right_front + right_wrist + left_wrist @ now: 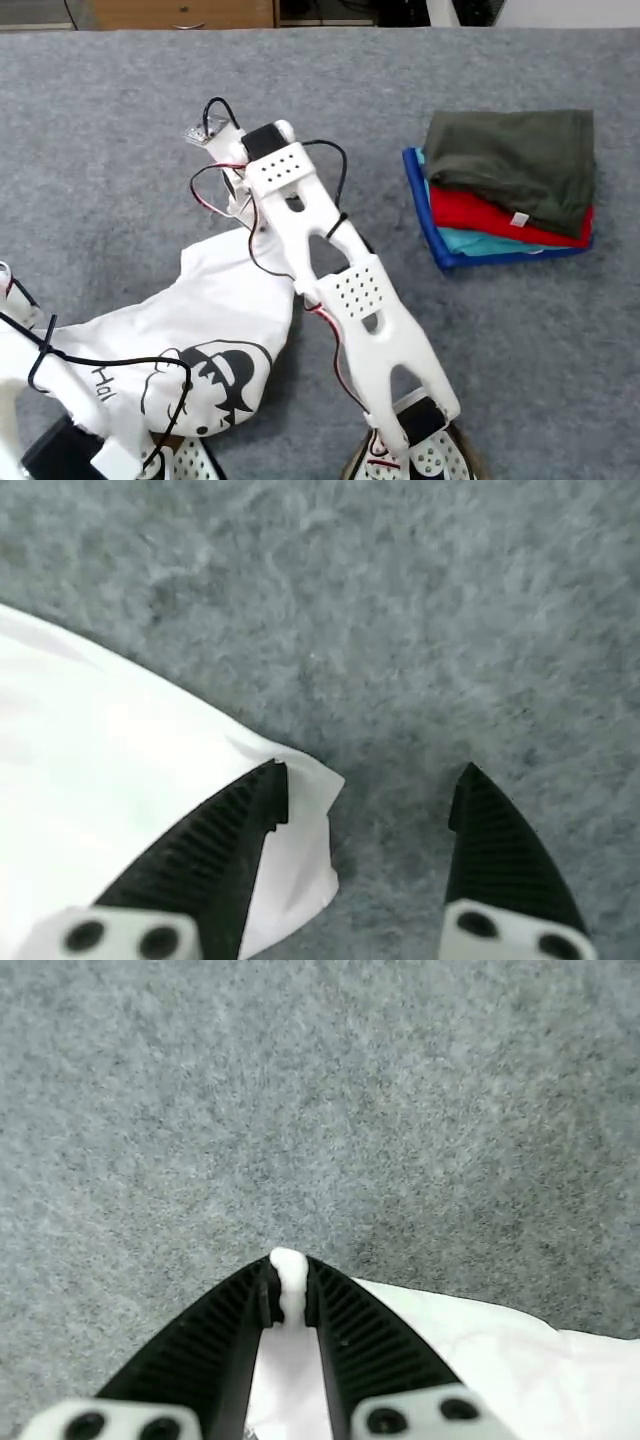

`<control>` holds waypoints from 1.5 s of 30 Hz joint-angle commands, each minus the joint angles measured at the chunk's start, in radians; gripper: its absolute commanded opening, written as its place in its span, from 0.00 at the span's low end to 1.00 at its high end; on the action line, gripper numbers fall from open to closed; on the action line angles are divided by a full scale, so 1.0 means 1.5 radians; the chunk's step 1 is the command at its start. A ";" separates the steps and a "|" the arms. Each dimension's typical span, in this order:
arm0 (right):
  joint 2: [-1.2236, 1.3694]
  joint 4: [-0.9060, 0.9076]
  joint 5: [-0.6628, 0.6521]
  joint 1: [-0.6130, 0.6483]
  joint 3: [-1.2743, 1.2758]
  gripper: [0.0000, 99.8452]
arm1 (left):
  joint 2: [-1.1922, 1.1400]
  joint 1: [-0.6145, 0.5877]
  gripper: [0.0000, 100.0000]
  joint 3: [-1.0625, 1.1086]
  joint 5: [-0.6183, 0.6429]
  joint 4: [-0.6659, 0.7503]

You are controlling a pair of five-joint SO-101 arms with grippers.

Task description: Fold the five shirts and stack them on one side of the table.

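Left gripper (288, 1278) clamping white shirt (230, 300) edge; right gripper (372, 780) hovering, fingers apart, at its corner; folded stack (510, 185) lying right.

We see the left black ribbed gripper (288, 1278) pinching a fold of white cotton shirt (440, 1340) above grey carpeted tabletop (320, 1090).

Shirt (215, 310) left, stack (510, 185) right.
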State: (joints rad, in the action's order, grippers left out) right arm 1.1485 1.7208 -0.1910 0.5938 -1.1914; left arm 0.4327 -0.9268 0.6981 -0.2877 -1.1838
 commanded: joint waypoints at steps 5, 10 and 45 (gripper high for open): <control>-0.006 0.040 0.036 -0.011 -0.058 0.27 | 0.018 0.006 0.02 -0.003 0.000 0.006; 0.031 0.040 0.097 -0.012 -0.046 0.27 | 0.019 0.006 0.02 -0.003 0.000 0.006; -0.133 -0.018 0.177 0.014 0.160 0.27 | 0.020 0.007 0.02 0.017 -0.004 0.007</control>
State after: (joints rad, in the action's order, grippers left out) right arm 0.9996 1.7254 0.0621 0.5938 -0.9551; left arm 0.4327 -0.9206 0.7365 -0.2877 -1.1838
